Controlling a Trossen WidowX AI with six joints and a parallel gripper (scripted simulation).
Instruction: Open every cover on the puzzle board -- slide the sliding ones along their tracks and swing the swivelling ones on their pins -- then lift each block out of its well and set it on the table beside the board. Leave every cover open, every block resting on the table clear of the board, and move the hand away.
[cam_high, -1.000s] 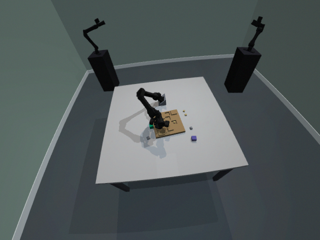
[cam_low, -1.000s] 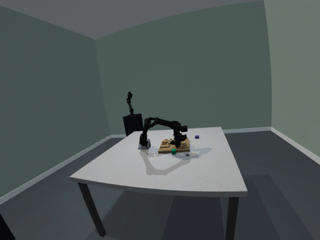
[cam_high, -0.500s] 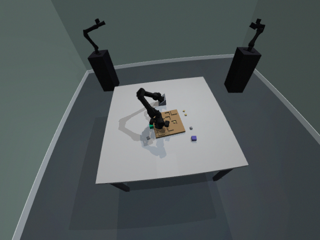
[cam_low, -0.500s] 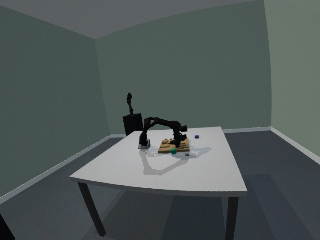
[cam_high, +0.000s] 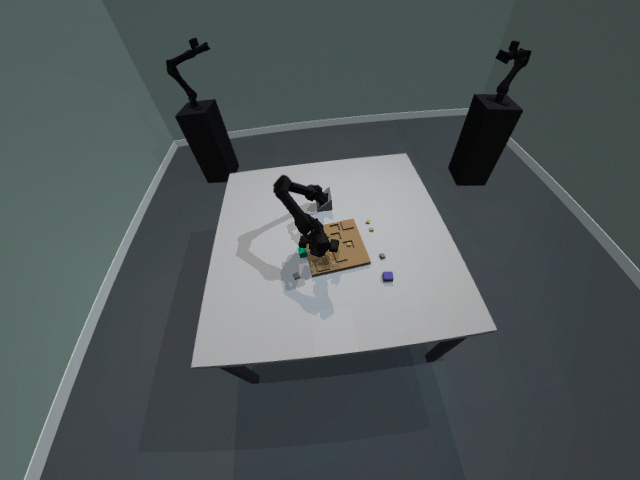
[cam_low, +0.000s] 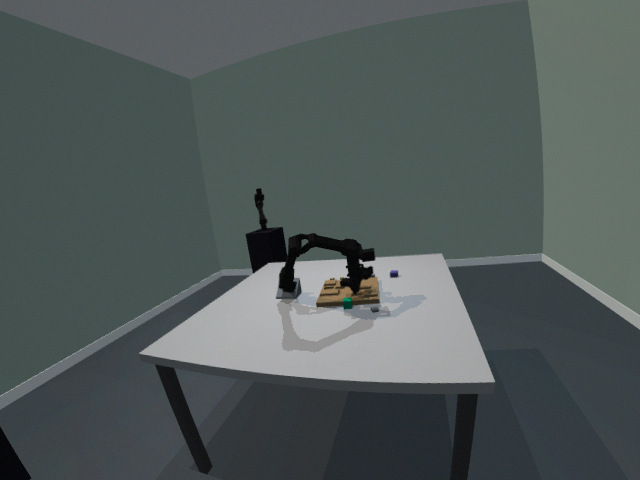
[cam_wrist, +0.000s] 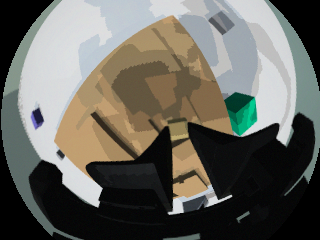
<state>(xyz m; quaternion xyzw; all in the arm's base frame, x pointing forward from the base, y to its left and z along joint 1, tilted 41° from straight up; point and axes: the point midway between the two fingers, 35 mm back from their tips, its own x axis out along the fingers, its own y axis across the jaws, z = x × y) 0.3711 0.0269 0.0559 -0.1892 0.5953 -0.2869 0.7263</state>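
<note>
Pinching small tan block (cam_wrist: 176, 128) between narrowed fingers, gripper (cam_wrist: 179, 150) hangs low over board (cam_high: 356, 253), near its left edge. One green block (cam_high: 302, 252) on table (cam_high: 258, 320) just beside that edge. Two grey blocks (cam_high: 296, 275) (cam_high: 382, 255), one either side of board. One purple block (cam_high: 387, 276) farther right. Two small yellow blocks (cam_high: 368, 222) (cam_high: 371, 229) beyond board's right corner. Two camera pedestals (cam_high: 206, 139) (cam_high: 483, 139) behind table.

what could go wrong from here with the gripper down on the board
1. The gripper is shut on a small tan block at the fingertips; a grip that shallow could let it slip and drop back onto the board.
2. The green block sits right at the board's edge beside the arm; swinging out that way could knock it.
</note>
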